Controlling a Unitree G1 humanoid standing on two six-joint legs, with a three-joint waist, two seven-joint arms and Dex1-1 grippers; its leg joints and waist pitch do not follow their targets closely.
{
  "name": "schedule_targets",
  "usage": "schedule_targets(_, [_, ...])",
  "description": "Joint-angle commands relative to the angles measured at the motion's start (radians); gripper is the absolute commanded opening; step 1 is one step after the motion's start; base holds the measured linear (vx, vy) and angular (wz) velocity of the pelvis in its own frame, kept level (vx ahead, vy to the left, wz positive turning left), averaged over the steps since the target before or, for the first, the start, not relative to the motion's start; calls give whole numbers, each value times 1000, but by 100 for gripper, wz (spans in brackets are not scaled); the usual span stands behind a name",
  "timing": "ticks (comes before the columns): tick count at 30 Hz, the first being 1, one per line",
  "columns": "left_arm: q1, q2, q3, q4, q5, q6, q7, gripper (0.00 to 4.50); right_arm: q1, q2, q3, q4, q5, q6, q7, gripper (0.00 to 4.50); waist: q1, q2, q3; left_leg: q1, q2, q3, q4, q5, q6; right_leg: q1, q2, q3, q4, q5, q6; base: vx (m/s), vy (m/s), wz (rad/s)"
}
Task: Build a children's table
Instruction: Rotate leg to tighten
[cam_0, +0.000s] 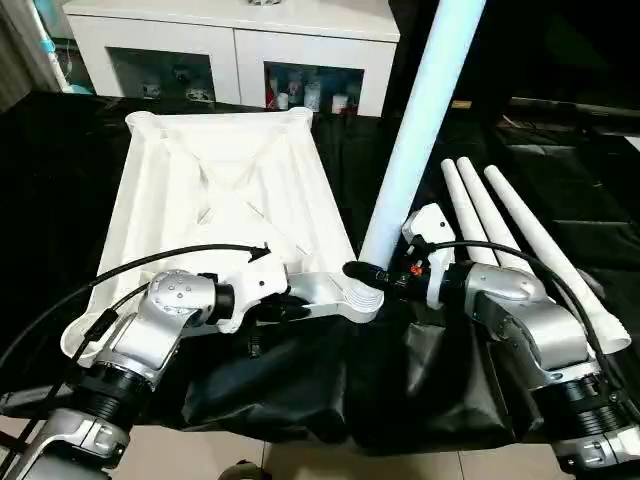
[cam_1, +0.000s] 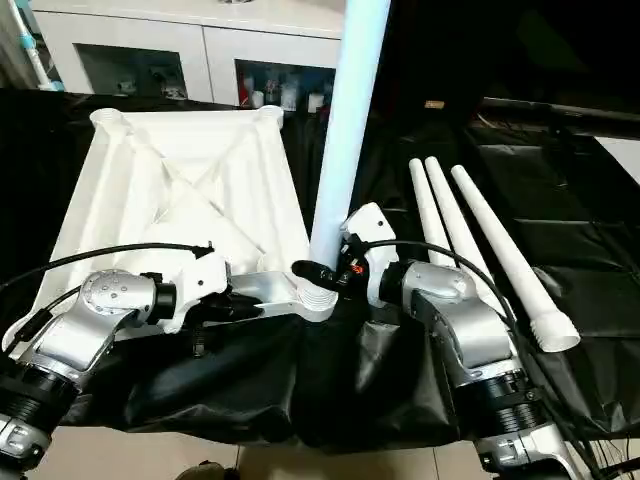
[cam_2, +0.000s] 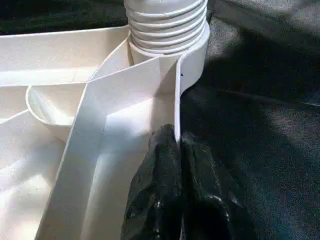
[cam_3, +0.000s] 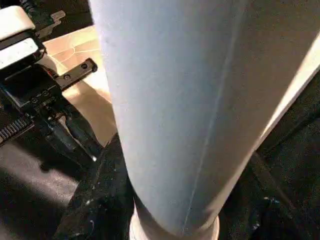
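Leg (cam_0: 420, 120) stands upright in the table top's (cam_0: 225, 190) near right corner socket, grasped by my right end effector (cam_0: 372, 272); my left end effector (cam_2: 175, 165) pinches its near rim, three legs (cam_0: 520, 230) right.

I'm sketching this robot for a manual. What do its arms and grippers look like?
Both forearms are rounded silver metal casings with black ribbed joint rings. A thin black cable loops over the left arm, another over the right arm. White housings sit at the wrists. Each gripper, left gripper and right gripper, has two black fingers.
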Motion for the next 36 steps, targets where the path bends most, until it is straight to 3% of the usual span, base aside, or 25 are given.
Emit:
schedule_targets(1, [0,-18,4,-25,-20,-3,8,0,44,2,41,103,-51,35,-22,185,-8,1,-38,34,96,-49,-96,-392,-37,1,-112,60,-96,-400,-165,0,0,0])
schedule_targets(10, [-9,-24,4,-23,-19,7,15,0,35,25,21,116,-62,28,-81,185,-18,2,-34,38,95,-54,-100,-463,-59,-8,-113,61,-103,-465,-149,0,0,0])
schedule_targets(17, [-37,-58,4,2,30,78,123,0,23,119,-35,186,-93,13,-279,185,-29,2,-31,40,92,-62,-101,-526,-83,-18,-116,60,-112,-558,-124,0,0,0])
schedule_targets(23, [-83,-141,20,29,29,169,230,0,-36,226,-93,315,-119,-16,-506,185,-48,0,-28,43,89,-70,-99,-575,-90,-26,-118,58,-123,-632,-97,0,0,0])
schedule_targets(24, [-91,-152,18,37,36,179,248,0,-48,244,-104,334,-116,-23,-530,185,-52,2,-27,41,89,-71,-101,-586,-92,-27,-117,57,-123,-632,-94,0,0,0])
schedule_targets(27, [-111,-186,19,54,47,210,293,0,-83,283,-133,392,-124,-40,-614,185,-54,3,-29,48,88,-71,-102,-612,-104,-30,-112,54,-124,-612,-94,0,0,0])
schedule_targets(31, [-140,-248,22,76,68,262,384,0,-148,341,-179,511,-121,-80,-742,185,-61,4,-32,46,88,-69,-112,-625,-121,-27,-106,51,-120,-523,-105,0,0,0])
schedule_targets(35, [-162,-316,32,100,72,302,475,0,-205,400,-229,614,-105,-141,-843,185,-61,6,-35,51,88,-63,-114,-602,-113,-27,-106,52,-120,-443,-117,0,0,0])
schedule_targets(36, [-163,-322,34,102,71,306,482,0,-210,406,-232,623,-107,-149,-852,185,-60,2,-35,52,86,-60,-112,-599,-108,-27,-106,53,-122,-439,-116,0,0,0])
